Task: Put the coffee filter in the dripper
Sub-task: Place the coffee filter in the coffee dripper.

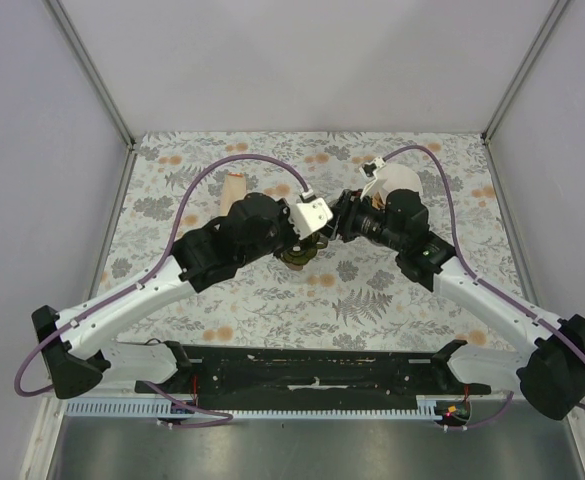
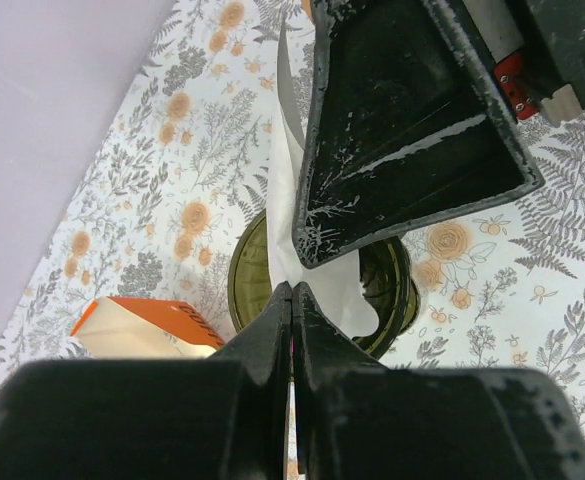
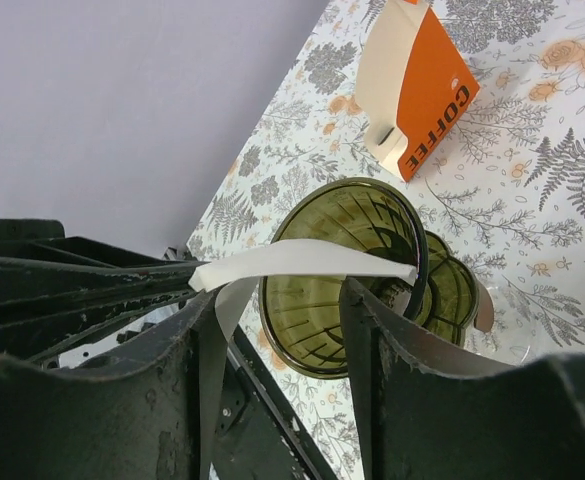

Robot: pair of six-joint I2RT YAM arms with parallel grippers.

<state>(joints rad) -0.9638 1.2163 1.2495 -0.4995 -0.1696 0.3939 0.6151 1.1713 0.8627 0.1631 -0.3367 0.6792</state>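
The dripper (image 3: 322, 330) (image 1: 302, 256) is a green glass cone standing on the flowered table, seen under both wrists. My left gripper (image 2: 292, 290) is shut on the lower edge of the white coffee filter (image 2: 317, 270), which hangs over the dripper's mouth (image 2: 387, 290). In the right wrist view the filter (image 3: 302, 260) stretches as a white band across the dripper's rim, from the left gripper's black fingers (image 3: 82, 285) to my right fingertips. My right gripper (image 3: 282, 300) stands open, its fingers on either side of the filter's edge, gripping nothing. The two grippers meet nose to nose above the dripper (image 1: 332, 215).
An orange and cream coffee filter box (image 3: 422, 90) stands on the table beyond the dripper, left of the left wrist (image 1: 234, 190). A white rounded object (image 1: 392, 180) sits behind the right wrist. The enclosure's walls ring the table (image 1: 222, 320).
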